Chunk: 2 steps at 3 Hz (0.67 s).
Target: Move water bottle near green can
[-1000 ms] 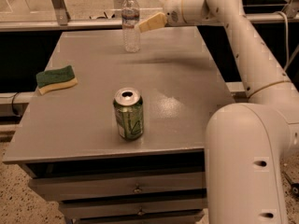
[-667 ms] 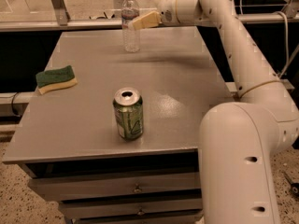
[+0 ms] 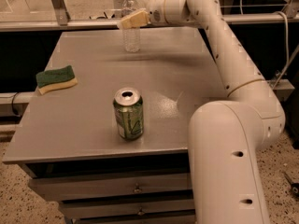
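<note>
The water bottle (image 3: 131, 38) stands upright at the far middle of the grey table (image 3: 84, 120); it is clear, with a white cap. The green can (image 3: 128, 114) stands upright near the table's front edge, well apart from the bottle, with its silver top showing. My gripper (image 3: 125, 23) reaches in from the right at the height of the bottle's upper half. Its pale yellow tip crosses in front of the bottle and hides the label band. Whether it touches the bottle does not show.
A green-and-yellow sponge (image 3: 56, 79) lies at the table's left edge. My white arm (image 3: 233, 69) arcs over the table's right side, and its base stands at the front right. A metal rail (image 3: 56, 24) runs behind the table. Drawers sit under the tabletop.
My gripper has moved left, from beside the bottle's right side to across its front. The bottle, can and sponge have not moved.
</note>
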Available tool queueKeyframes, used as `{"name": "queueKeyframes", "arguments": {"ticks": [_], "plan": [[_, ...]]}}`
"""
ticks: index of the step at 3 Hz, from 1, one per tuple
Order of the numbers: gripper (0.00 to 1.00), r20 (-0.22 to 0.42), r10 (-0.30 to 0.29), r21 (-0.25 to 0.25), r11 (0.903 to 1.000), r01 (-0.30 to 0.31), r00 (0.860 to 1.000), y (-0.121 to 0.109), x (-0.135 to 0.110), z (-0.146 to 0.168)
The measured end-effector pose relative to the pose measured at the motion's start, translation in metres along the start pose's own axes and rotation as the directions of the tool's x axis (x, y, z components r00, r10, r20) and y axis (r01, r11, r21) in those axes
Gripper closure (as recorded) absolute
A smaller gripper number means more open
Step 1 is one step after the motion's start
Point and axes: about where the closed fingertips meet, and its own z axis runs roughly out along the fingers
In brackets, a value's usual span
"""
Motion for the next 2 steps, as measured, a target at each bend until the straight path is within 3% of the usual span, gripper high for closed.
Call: {"name": "queueKeyframes", "arguments": {"ticks": [1, 2], "plan": [[0.15, -0.009, 0.019, -0.014, 0.9997, -0.019, 1.0, 0.0063, 0.0003, 0.0049], [0.38, -0.003, 0.033, -0.023, 0.9992, -0.033, 0.999, 0.0104, -0.0003, 0.0033]]}}
